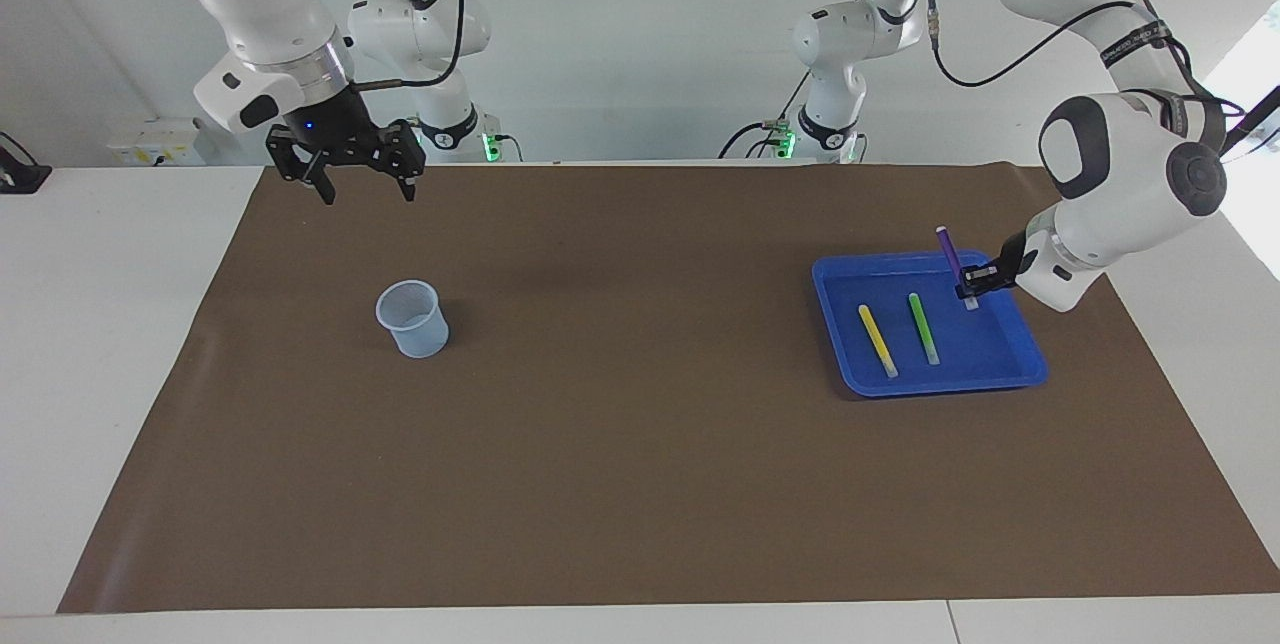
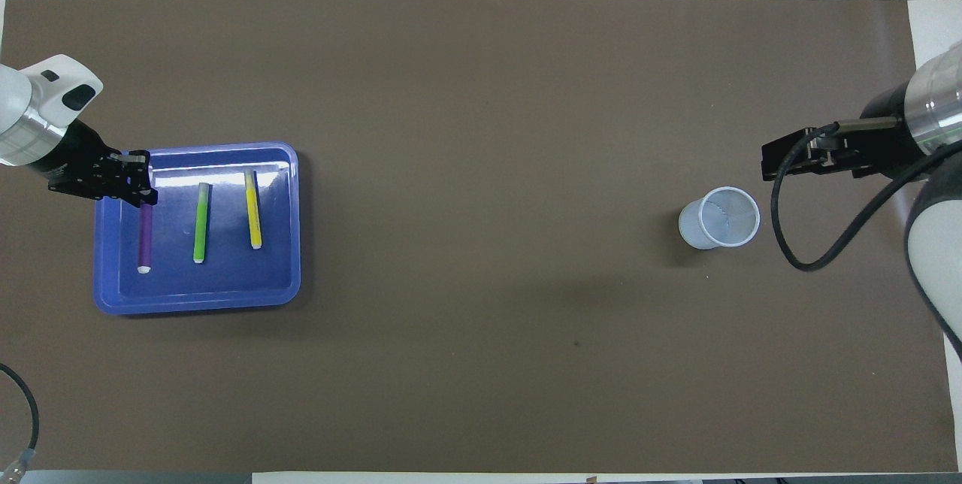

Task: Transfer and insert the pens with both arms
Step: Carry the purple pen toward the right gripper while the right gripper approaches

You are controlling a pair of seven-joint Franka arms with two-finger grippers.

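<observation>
A broad brown mat covers the white table, flat and matte, smooth from end to end. Two big white jointed arms hang over it. The left arm bends down over the blue tray, and its left gripper is clamped on the purple pen, holding it up in the air above the tray, tilted, pale end lowest. The right arm moves in over the mat at its own end of the table, with the right gripper spread wide and holding nothing. The tray is a shallow glossy plastic rectangle with rounded corners and a raised rim, sitting toward the left arm's end. In it lie the green pen and the yellow pen, slim sticks side by side, apart from each other. Toward the right arm's end stands a small pale translucent cup, round, upright, tapering down, well apart from the tray, bare mat between them.
</observation>
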